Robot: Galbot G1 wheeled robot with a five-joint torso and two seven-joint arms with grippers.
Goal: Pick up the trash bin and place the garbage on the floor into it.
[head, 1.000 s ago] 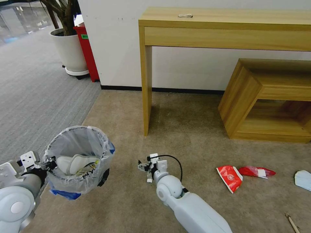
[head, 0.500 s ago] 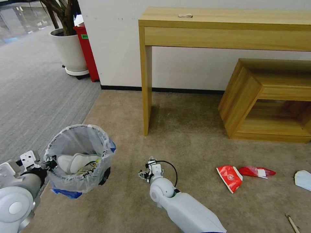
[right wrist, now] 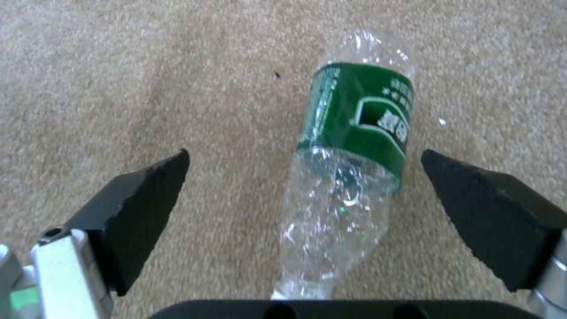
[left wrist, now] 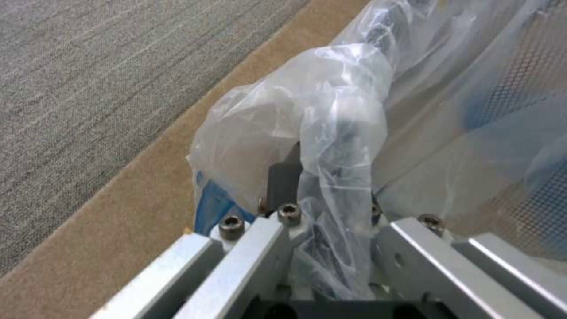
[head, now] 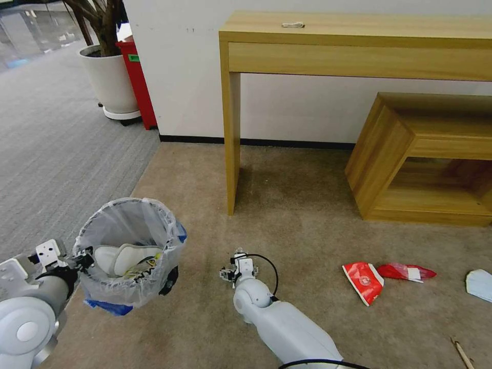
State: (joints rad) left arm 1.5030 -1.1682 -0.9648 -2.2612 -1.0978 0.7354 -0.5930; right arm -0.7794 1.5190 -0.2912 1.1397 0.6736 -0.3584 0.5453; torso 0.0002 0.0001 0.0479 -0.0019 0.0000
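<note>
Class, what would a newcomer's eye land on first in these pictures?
The trash bin, held off the floor by the left gripper clamped on its bagged rim, with white slippers inside. Next, the right gripper, open above a crushed plastic bottle lying on the beige carpet. Red wrappers lie farther right.

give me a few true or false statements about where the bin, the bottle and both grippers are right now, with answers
1. The left gripper holds the small round black trash bin with a clear plastic liner by its rim. True.
2. The trash bin is empty. False: two white slippers lie inside it.
3. The right gripper is open above a crushed clear plastic bottle with a green label lying on the beige carpet floor. True.
4. The right gripper has lifted the bottle. False: its black pads stand apart on either side, not touching it.
5. The red wrappers are in the bin. False: they lie on the floor.
</note>
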